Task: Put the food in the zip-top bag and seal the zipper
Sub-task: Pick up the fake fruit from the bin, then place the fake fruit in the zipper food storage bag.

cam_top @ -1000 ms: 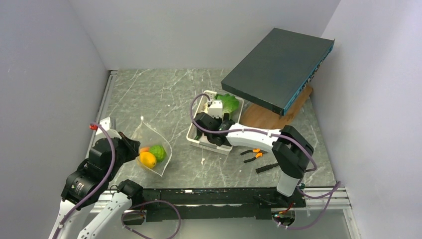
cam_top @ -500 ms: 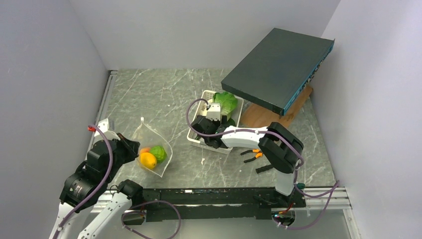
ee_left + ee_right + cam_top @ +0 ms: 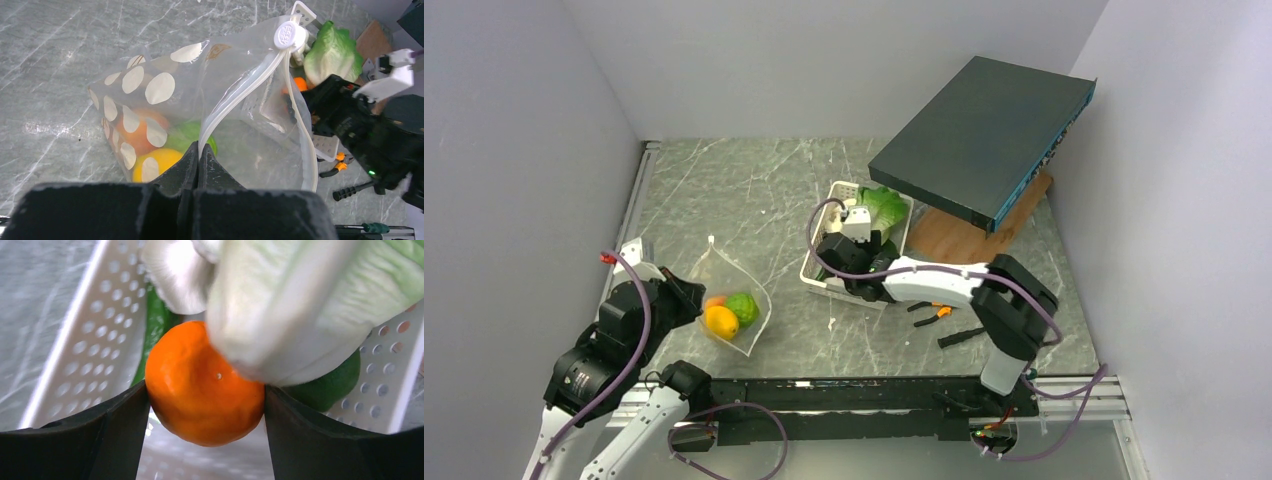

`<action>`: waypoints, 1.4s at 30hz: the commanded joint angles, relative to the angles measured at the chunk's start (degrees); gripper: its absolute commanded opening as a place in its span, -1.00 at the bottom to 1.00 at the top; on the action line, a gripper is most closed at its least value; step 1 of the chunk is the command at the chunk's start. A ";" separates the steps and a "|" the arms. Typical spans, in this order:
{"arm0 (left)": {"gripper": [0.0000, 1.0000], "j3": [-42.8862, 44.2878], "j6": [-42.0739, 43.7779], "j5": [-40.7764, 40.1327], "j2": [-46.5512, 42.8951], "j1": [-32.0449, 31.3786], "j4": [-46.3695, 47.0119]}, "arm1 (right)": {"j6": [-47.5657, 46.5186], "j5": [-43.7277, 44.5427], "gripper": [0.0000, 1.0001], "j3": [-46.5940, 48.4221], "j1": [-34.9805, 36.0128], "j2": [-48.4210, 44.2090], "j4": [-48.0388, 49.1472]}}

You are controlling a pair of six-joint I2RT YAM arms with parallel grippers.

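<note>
The clear zip-top bag (image 3: 734, 290) lies at the left, with a yellow lemon (image 3: 720, 320), a green lime (image 3: 743, 305) and a peach (image 3: 142, 131) inside. My left gripper (image 3: 198, 150) is shut on the bag's whitish zipper strip (image 3: 240, 92) and holds the mouth open; the white slider (image 3: 289, 33) sits at the far end. My right gripper (image 3: 205, 390) is inside the white basket (image 3: 824, 272), its jaws closed on an orange (image 3: 202, 382). Leafy lettuce (image 3: 310, 300), a white mushroom (image 3: 175, 270) and a dark green vegetable (image 3: 157, 320) lie around the orange.
A dark flat box (image 3: 984, 135) leans over a wooden board (image 3: 954, 235) at the back right. Orange-handled pliers (image 3: 934, 312) and a black tool (image 3: 959, 337) lie right of the basket. Walls stand on both sides.
The right arm has shifted slightly over the basket; its elbow swung left and back to the right. The left arm and the bag have stayed still.
</note>
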 commanded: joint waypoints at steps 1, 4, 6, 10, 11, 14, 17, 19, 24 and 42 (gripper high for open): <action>-1.00 0.09 -0.11 0.49 1.14 -0.11 3.53 | -3.05 -5.51 -0.79 -1.25 1.41 -10.52 0.14; -1.00 -0.04 -0.18 0.62 1.84 -0.08 4.21 | -5.99 -9.64 -0.94 -2.62 1.77 -16.67 1.00; -1.00 -0.17 -0.27 0.69 1.98 -0.15 4.74 | -9.27 -14.56 -1.00 -3.32 1.75 -20.62 3.48; -1.00 -0.07 -0.91 0.37 2.28 -0.08 5.33 | -17.64 -35.71 -1.00 -2.29 1.80 -26.82 10.12; -1.00 -0.02 -1.18 0.24 2.36 -0.11 5.39 | -18.52 -41.33 -1.00 -1.43 1.88 -27.47 11.36; -1.00 0.44 -1.54 0.28 2.68 -0.10 5.69 | -19.49 -55.62 -0.98 2.33 2.72 -27.29 14.53; -1.00 0.64 -2.25 0.66 3.26 -0.10 5.70 | -23.07 -60.14 -0.92 9.23 7.33 -23.28 12.18; -1.00 0.44 -3.11 1.09 3.51 -0.11 5.87 | -25.20 -56.85 -0.91 14.02 10.86 -19.93 9.75; -1.00 0.31 -4.76 2.87 3.20 -0.13 6.30 | -23.50 -46.06 -0.88 14.30 14.69 -17.09 14.35; -1.00 -1.87 -7.41 4.66 0.80 -0.08 7.62 | -22.07 -30.13 0.92 24.28 14.81 -6.47 7.62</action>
